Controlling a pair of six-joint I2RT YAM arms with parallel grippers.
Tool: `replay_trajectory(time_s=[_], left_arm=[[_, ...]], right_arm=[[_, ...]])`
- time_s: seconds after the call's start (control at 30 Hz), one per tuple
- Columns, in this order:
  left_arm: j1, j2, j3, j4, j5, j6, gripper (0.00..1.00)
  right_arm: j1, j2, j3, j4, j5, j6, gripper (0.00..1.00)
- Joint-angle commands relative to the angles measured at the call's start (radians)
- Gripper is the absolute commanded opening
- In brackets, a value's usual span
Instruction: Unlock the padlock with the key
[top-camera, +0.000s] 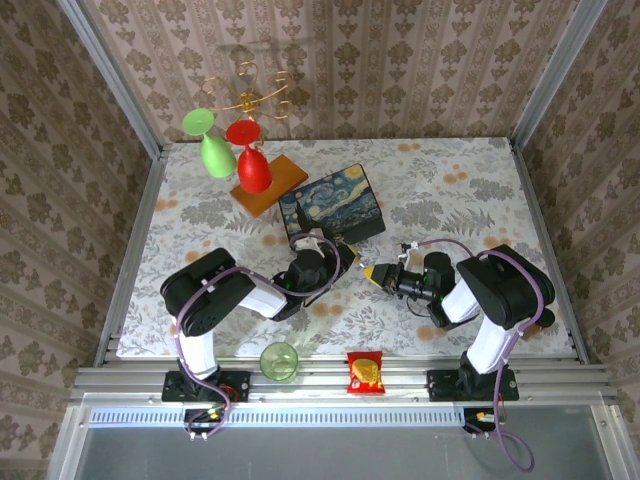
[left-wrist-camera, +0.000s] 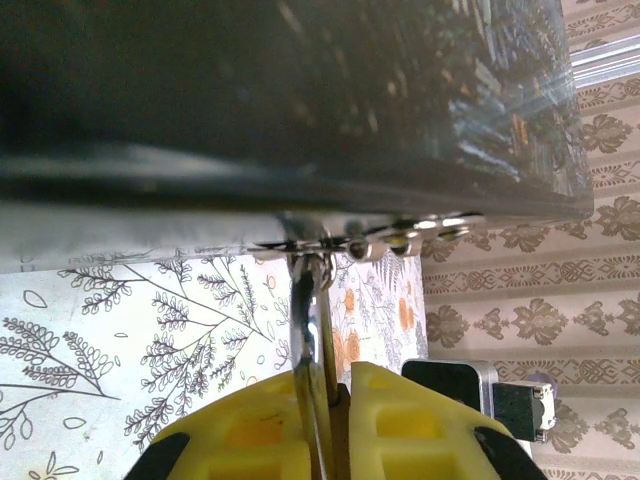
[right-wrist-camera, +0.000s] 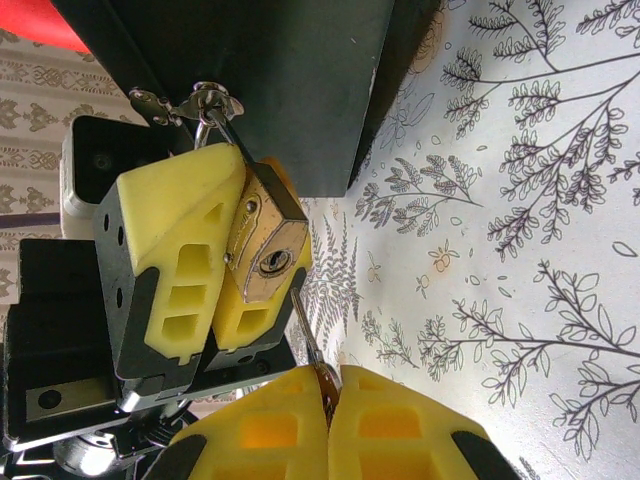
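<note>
The brass padlock (right-wrist-camera: 262, 240) hangs by its silver shackle (left-wrist-camera: 314, 318) from the hasp (left-wrist-camera: 385, 240) on the painted blue box (top-camera: 332, 205). My left gripper (left-wrist-camera: 335, 400) is shut on the padlock, its yellow fingers (right-wrist-camera: 170, 250) clamping the body from both sides. The keyhole (right-wrist-camera: 275, 262) faces the right wrist camera. My right gripper (right-wrist-camera: 328, 395) is shut on the key (right-wrist-camera: 310, 340), pinching its head. The blade points up at the padlock, its tip just below the keyhole and outside it. From above, the left gripper (top-camera: 338, 250) and right gripper (top-camera: 373, 272) nearly meet at the box's front edge.
A green cup (top-camera: 279, 360) and a red-and-yellow snack packet (top-camera: 365, 372) lie at the near table edge. A red glass (top-camera: 253, 165) and a green glass (top-camera: 215, 150) hang from a gold stand at the back left, over a wooden block (top-camera: 270, 185).
</note>
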Motion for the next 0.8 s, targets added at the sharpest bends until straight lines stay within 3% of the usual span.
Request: replay_trajectory(time_s=[0.0,0.77], left_arm=[[-0.003,-0.003,0.026,0.097,0.013,-0.033,0.0],[-0.013,0.014,0.03,0.115,0.013,-0.043,0.0]], right_arm=[[-0.003,0.0,0.017,0.009,0.007,-0.008,0.0],[-0.011,-0.018,0.032,0.009,-0.002,0.005,0.0]])
